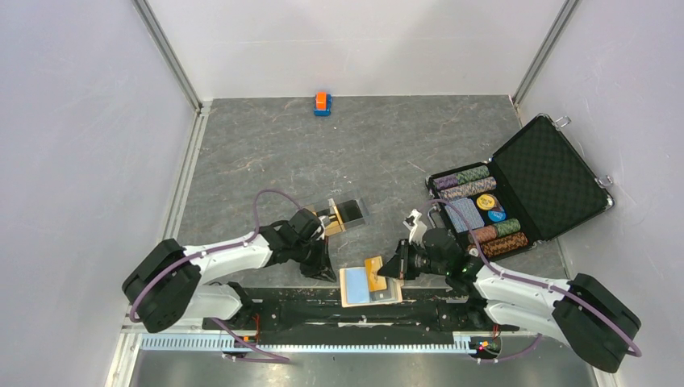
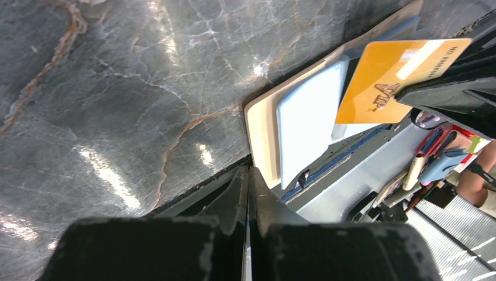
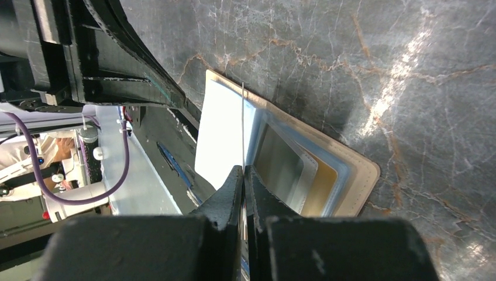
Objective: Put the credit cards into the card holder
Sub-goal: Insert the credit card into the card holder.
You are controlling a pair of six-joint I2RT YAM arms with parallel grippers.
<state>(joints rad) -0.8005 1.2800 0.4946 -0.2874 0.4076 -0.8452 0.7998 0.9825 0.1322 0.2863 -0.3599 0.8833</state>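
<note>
The tan card holder [image 1: 347, 297] lies flat at the table's near edge, its light blue pockets facing up. My right gripper [image 1: 397, 268] is shut on an orange credit card [image 1: 374, 274], held on edge and tilted over the holder's pockets. In the right wrist view that card [image 3: 243, 117] shows as a thin line running out of the shut gripper [image 3: 243, 171] above the holder [image 3: 360, 170]. My left gripper [image 1: 329, 272] is shut with nothing seen in it. Its tips [image 2: 248, 172] sit at the holder's corner [image 2: 260, 123]. More credit cards, black [image 1: 350, 211] and orange [image 1: 332, 226], lie farther back.
An open black foam-lined case [image 1: 552, 173] with poker chips and a blue deck [image 1: 466, 214] stands at the right. A small orange-and-blue block [image 1: 322, 102] sits by the back wall. White walls close in the table on three sides.
</note>
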